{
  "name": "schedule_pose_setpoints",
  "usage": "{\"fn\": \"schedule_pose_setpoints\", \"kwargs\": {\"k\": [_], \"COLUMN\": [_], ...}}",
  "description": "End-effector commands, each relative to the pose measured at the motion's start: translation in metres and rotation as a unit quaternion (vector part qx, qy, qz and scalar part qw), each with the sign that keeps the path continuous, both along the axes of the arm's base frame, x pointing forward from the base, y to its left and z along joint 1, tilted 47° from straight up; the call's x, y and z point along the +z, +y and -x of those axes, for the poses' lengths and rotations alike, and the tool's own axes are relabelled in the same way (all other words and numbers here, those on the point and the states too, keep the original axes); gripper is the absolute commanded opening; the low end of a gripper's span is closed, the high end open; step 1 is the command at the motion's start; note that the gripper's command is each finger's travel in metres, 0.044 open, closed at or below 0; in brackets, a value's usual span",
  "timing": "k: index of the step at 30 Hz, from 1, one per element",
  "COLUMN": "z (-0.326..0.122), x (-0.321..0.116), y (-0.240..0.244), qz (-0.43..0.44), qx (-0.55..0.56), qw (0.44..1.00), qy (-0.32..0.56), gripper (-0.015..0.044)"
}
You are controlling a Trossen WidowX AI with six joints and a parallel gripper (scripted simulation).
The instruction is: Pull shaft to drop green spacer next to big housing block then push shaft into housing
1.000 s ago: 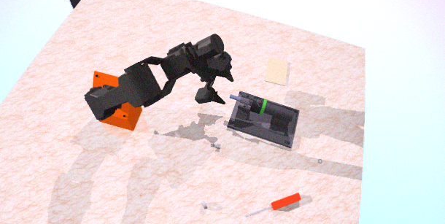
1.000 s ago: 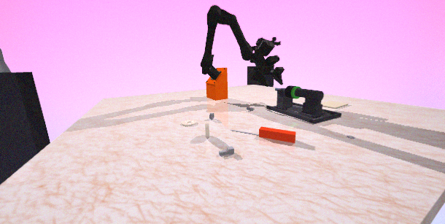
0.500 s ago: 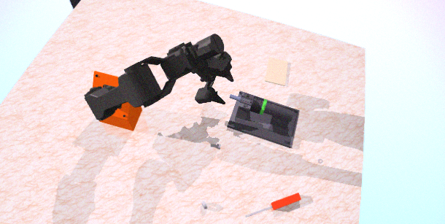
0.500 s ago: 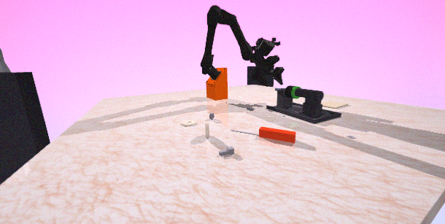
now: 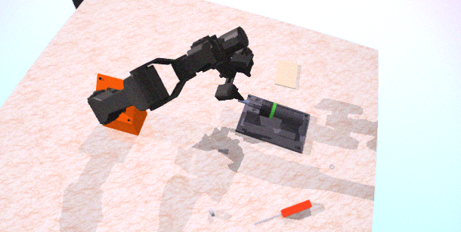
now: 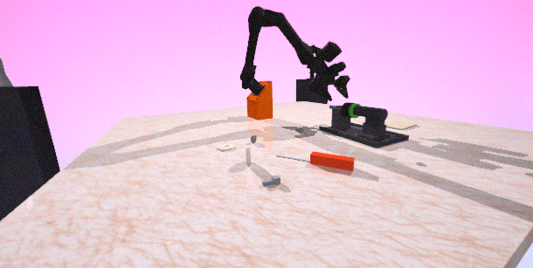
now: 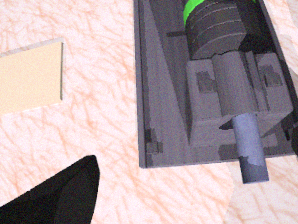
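Sticking out of its support toward the arm, the shaft (image 5: 245,102) (image 7: 251,150) runs lengthwise over the dark base plate (image 5: 242,132) (image 6: 377,144) (image 7: 150,165). The gripper (image 5: 245,87) (image 6: 338,98), fingers wide apart, holds nothing. Farther along, the green spacer (image 5: 273,110) (image 6: 351,110) (image 7: 192,9) encircles the shaft line. No writing is readable.

So the arm's all matte black (image 5: 147,87) (image 6: 253,42), chunky angular blocks with a forked open-frame link, sitting on a bright orange wedge base (image 5: 137,125) (image 6: 264,109) with little dark screw holes.
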State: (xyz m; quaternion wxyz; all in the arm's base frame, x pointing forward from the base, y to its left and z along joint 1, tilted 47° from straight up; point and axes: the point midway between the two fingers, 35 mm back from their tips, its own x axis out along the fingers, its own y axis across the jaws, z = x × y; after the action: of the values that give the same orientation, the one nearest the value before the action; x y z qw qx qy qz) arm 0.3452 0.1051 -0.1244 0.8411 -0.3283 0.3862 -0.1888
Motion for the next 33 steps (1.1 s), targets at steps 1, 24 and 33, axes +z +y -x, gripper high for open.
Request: {"fn": "schedule_pose_setpoints", "kwargs": {"k": [1, 24, 33], "z": [-0.017, -0.023, -0.023], "x": [-0.003, 0.029, 0.029], "y": [0.014, -0.020, -0.020], "qz": [-0.021, -0.012, -0.012], "qx": [-0.030, -0.259, -0.259], "qw": [0.998, 0.941, 0.941], "qy": [0.044, 0.216, 0.216], "gripper": [0.0440, 0.0440, 0.0440]}}
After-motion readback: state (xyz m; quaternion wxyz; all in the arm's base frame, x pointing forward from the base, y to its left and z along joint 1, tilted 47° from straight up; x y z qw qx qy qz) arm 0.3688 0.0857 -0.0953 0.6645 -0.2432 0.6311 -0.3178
